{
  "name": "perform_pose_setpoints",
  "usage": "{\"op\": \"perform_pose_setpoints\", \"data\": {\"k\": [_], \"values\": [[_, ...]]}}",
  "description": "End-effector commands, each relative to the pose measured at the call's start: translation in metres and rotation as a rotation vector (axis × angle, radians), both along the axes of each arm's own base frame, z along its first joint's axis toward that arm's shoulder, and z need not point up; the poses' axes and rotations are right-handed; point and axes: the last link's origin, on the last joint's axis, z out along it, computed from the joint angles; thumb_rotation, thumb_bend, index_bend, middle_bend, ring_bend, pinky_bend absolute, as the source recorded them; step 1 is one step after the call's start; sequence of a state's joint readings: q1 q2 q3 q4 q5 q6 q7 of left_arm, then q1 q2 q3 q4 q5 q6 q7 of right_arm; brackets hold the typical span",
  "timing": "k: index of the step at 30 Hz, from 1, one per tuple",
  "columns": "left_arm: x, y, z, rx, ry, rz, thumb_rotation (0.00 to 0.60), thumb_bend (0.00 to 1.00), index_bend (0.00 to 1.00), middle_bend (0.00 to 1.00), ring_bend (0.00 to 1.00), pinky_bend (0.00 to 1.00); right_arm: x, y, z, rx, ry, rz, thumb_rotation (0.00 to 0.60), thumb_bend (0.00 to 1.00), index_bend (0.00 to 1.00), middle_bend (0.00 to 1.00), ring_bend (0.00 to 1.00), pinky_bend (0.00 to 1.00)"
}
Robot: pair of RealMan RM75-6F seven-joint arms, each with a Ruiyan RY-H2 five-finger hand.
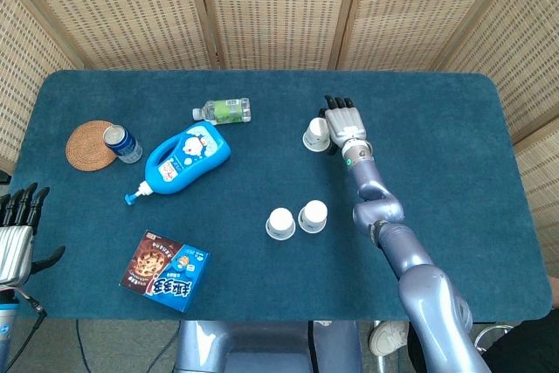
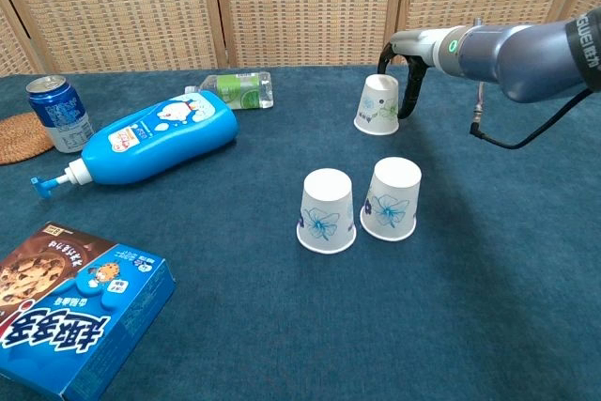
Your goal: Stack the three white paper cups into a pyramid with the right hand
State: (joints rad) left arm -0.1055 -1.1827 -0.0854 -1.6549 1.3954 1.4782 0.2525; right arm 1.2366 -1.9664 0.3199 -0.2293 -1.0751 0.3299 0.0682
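Observation:
Three white paper cups with blue flower prints stand upside down on the blue table. Two of them [image 2: 327,211] [image 2: 392,198] sit side by side in the middle, almost touching. The third cup [image 2: 377,106] stands further back. My right hand [image 2: 408,72] is against this cup's right side, thumb down along it and fingers behind its top, without lifting it. From the head view the same hand [image 1: 342,121] sits just right of the cup [image 1: 316,134]. My left hand [image 1: 16,233] hangs at the table's front left, fingers apart and holding nothing.
A blue pump bottle [image 2: 155,143] lies on its side at the left. A small water bottle [image 2: 235,88] lies behind it. A blue can [image 2: 56,113] stands by a woven coaster [image 2: 14,138]. A cookie box [image 2: 66,312] lies at the front left.

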Motion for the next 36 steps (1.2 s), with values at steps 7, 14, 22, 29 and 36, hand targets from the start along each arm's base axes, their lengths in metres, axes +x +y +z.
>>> {"op": "perform_pose_setpoints", "data": {"k": [7,14,22,29,36], "values": [[0.0,0.0,-0.001,-0.009,-0.004,-0.003,0.6,0.23,0.01,0.0,0.0,0.02,-0.003,0.002,0.0,-0.023,-0.01,0.01,0.6,0.13,0.56,0.07,0.0,0.15],[0.001,-0.001,0.0,-0.007,-0.01,-0.008,0.6,0.23,0.01,0.0,0.0,0.02,-0.004,0.002,0.005,-0.035,-0.027,0.028,0.6,0.13,0.58,0.08,0.0,0.15],[0.004,-0.004,0.0,-0.016,-0.015,-0.018,0.6,0.23,0.01,0.0,0.0,0.02,0.003,0.001,0.024,-0.085,-0.058,0.098,0.6,0.13,0.58,0.08,0.0,0.15],[0.008,-0.007,0.001,-0.028,-0.022,-0.033,0.6,0.23,0.01,0.0,0.0,0.02,0.011,0.016,0.046,-0.107,-0.096,0.172,0.6,0.13,0.58,0.08,0.0,0.15],[0.01,-0.012,0.0,-0.058,-0.029,-0.043,0.6,0.23,0.01,0.0,0.0,0.02,0.017,0.052,0.064,-0.113,-0.114,0.199,0.6,0.13,0.58,0.08,0.0,0.15]]}}
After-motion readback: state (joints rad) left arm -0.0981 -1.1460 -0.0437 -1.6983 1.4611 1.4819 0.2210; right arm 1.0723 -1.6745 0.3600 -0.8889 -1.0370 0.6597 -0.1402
